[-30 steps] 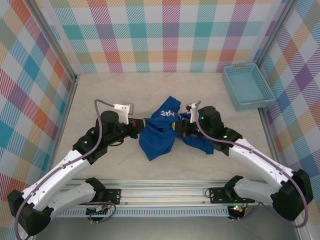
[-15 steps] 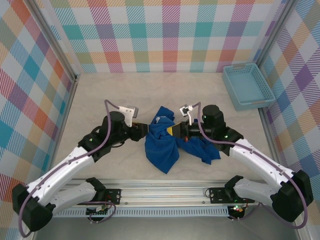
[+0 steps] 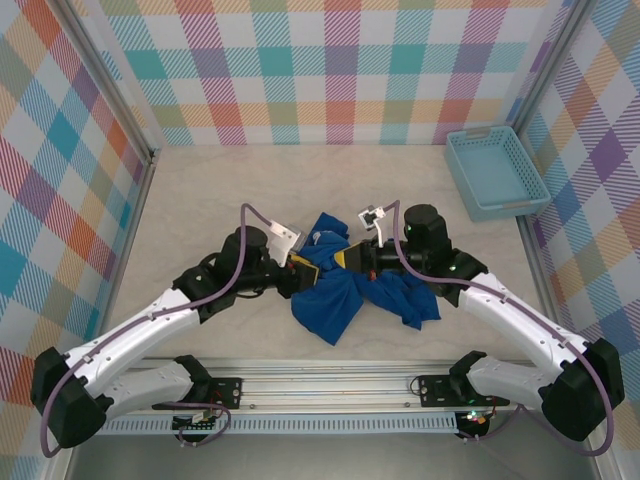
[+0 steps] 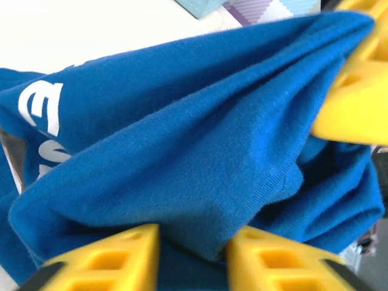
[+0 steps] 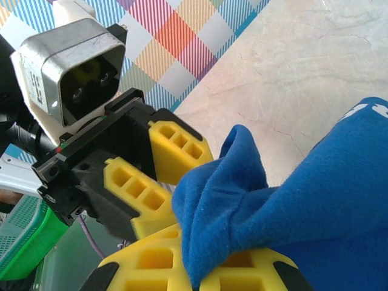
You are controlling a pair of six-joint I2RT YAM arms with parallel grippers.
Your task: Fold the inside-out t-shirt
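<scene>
Two tools of mine are facing each other mid-surface (image 3: pixel 200 190), my right tool (image 3: pixel 346 259) clenching a fold of the bunched royal-blue soft cloth inside-out t-shirt (image 3: pixel 335 300) lying there, my left tool (image 3: pixel 301 264) straddling the cloth, though I cannot tell whether it is gripping.
</scene>
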